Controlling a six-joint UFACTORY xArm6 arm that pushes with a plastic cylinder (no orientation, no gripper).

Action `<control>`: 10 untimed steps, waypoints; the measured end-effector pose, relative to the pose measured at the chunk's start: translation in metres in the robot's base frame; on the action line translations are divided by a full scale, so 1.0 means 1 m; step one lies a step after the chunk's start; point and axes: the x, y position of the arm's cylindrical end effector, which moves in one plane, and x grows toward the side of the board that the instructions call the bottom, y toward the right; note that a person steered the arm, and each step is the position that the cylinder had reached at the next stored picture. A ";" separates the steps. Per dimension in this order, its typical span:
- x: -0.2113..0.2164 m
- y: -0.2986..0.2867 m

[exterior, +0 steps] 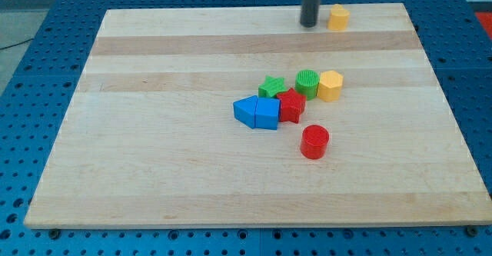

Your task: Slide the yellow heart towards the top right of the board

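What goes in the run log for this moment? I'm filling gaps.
tip: just left of yellow heart | heart: top edge, right of centre | cluster mid-board untouched

Lone block (338, 16) just right of my tip (309, 24); cluster (290, 105) at board (154, 148) middle.

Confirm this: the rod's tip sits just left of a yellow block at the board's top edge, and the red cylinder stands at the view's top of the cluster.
Wrong on the red cylinder: the camera view shows it below the cluster. My tip does sit just left of the yellow block.
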 end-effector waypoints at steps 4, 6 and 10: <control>0.032 0.056; 0.020 0.082; 0.005 0.092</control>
